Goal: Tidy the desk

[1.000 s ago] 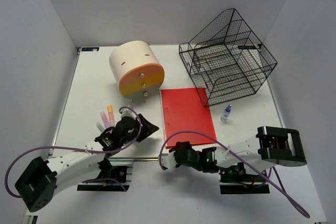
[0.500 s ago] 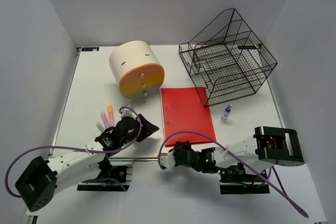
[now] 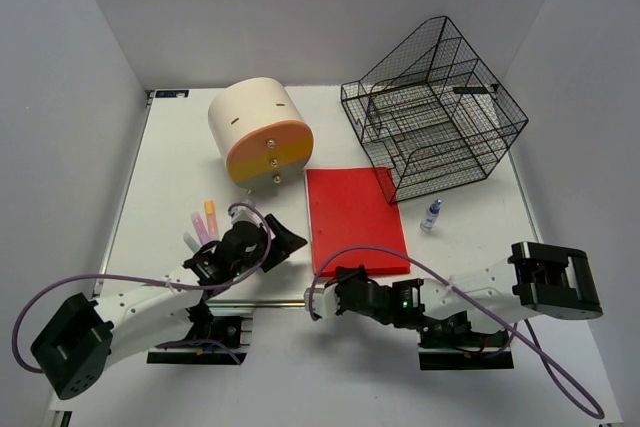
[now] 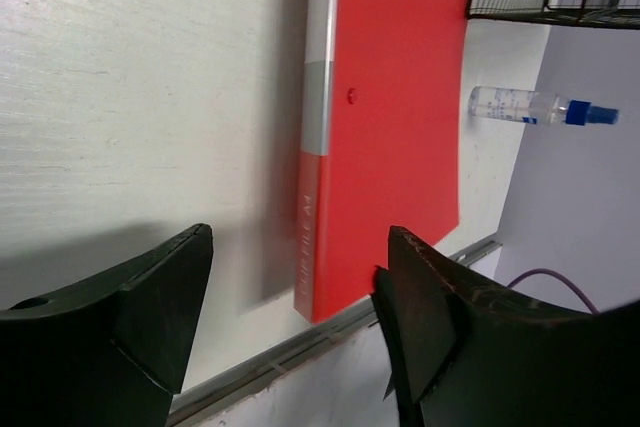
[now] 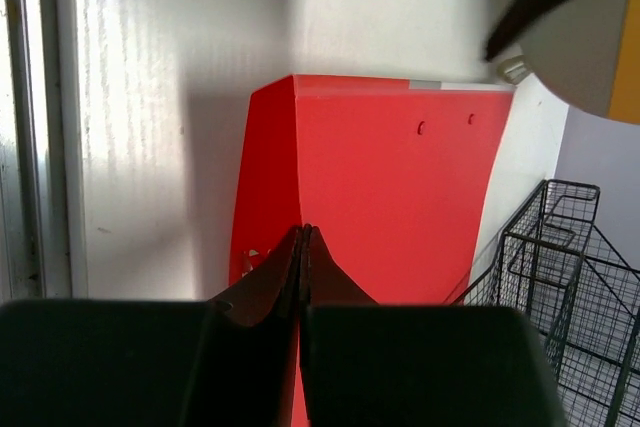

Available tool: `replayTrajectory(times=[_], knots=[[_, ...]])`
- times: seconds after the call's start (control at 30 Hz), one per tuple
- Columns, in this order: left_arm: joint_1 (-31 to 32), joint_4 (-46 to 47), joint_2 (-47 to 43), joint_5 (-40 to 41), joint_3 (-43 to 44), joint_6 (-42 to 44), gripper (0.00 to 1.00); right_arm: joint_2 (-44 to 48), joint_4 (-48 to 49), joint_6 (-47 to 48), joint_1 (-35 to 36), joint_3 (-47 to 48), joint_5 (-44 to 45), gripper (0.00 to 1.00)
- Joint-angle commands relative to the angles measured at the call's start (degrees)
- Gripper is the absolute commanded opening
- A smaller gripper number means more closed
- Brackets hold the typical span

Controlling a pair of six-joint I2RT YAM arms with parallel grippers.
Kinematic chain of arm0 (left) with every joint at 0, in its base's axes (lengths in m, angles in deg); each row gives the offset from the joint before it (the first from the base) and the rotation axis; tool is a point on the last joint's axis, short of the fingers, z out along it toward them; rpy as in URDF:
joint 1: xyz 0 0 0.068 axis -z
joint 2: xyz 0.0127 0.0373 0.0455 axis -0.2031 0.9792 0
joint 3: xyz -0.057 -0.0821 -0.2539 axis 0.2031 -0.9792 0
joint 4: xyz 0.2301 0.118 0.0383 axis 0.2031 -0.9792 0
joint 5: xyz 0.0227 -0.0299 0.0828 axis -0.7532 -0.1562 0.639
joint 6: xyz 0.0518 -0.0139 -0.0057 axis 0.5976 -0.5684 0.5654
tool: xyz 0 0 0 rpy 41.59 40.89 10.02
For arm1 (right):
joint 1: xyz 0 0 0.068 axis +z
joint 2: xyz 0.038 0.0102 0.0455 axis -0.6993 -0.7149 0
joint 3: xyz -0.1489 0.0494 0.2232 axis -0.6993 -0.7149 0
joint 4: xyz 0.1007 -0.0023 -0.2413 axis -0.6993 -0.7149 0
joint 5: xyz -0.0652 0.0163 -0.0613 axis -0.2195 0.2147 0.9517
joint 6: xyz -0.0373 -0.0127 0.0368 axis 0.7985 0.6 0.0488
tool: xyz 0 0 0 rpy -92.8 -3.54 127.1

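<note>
A red folder (image 3: 355, 217) lies on the white desk (image 3: 170, 167) in front of the wire rack. My right gripper (image 3: 342, 281) is at the folder's near edge. In the right wrist view its jaws (image 5: 303, 232) are pressed together on the folder (image 5: 400, 167), whose cover bends up along a crease at the jaws. My left gripper (image 3: 280, 242) is open and empty just left of the folder's near left corner. In the left wrist view the folder's spine (image 4: 318, 147) runs between my spread fingers (image 4: 150, 317).
A cream drum-shaped drawer box with an orange front (image 3: 262, 132) stands at the back left. A black wire-mesh rack (image 3: 435, 117) stands at the back right. A small clear bottle with a blue cap (image 3: 431, 214) lies right of the folder. Pastel markers (image 3: 205, 222) lie left of my left gripper. A silver rail (image 3: 270, 299) runs along the near edge.
My right arm's elbow swung right and the gripper edged forward at the folder's near edge, which has risen slightly. The left arm has barely moved.
</note>
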Motion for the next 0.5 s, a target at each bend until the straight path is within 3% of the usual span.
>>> replayTrajectory(times=[0.0, 0.47], knots=[[0.23, 1.88, 1.27, -1.02, 0.79, -0.71, 0.81, 3.4, 0.69, -0.47, -0.27, -0.83, -1.61, 0.0], [0.23, 18.74, 17.0, -8.23, 3.51, -2.73, 0.82, 8.77, -0.98, -1.0, -1.68, -1.44, -5.83, 0.0]])
